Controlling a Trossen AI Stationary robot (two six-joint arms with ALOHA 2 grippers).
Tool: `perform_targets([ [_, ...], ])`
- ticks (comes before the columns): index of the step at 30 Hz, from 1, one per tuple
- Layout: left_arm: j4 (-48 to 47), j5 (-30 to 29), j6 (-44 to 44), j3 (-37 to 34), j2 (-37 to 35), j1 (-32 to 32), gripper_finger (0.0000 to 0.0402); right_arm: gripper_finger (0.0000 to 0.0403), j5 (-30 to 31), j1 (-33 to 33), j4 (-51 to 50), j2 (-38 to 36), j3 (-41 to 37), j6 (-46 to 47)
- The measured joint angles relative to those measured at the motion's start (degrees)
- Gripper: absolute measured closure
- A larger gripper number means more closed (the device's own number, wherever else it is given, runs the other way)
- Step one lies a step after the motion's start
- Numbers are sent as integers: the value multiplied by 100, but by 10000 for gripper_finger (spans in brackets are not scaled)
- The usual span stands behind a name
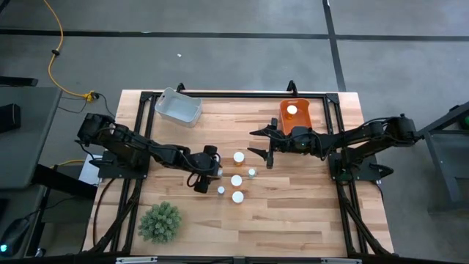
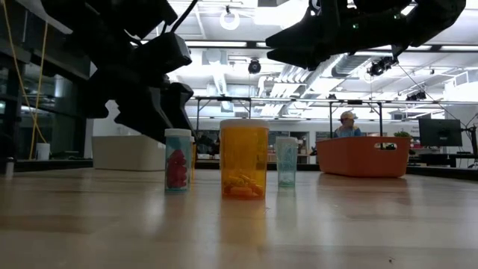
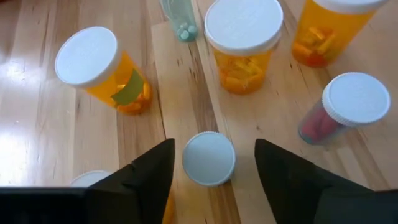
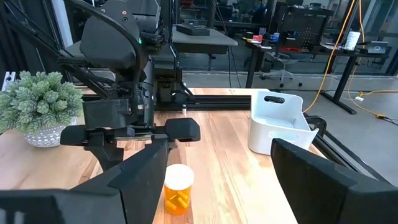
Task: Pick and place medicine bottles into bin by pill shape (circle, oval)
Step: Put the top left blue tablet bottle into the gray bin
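High view shows the left gripper (image 1: 210, 174) sitting low over the middle of the wooden table (image 1: 293, 213), right at the edge of a little cluster of medicine bottles (image 1: 237, 180); from above I count about five white caps there, one up at the back, one in the middle, one at the front, plus two smaller ones off to either side. From the left wrist view its two dark fingers (image 3: 146, 180) are spread apart with a small white-capped bottle (image 3: 209, 158) standing between them, and there's a visible gap on both sides of the cap, so it's open around it and not actually squeezing anything. Past that one you can see three amber bottles with yellow-orange pills, a reddish one off to the side, and a clear one with pale bluish pills at the back. The right gripper (image 1: 264, 144) hangs in the air just beside the orange bin (image 1: 282, 111), jaws wide open and empty, and its wrist camera looks across at one amber bottle and the other arm. The orange bin already has one white-capped bottle (image 1: 292, 109) in it. The white bin (image 1: 178, 106) sits at the far left side of the table, and a green spiky plant (image 1: 160, 222) is at the near left corner. Low view has a person (image 2: 347, 125) way back in the room behind the orange bin
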Motion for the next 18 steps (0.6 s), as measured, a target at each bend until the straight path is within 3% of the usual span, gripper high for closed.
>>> perform_targets([
  [11, 4, -17, 113, 0, -1, 0, 271, 123, 1, 0, 0, 0, 0, 0],
  [18, 13, -22, 113, 0, -2, 0, 295, 123, 1, 0, -1, 0, 0, -2],
])
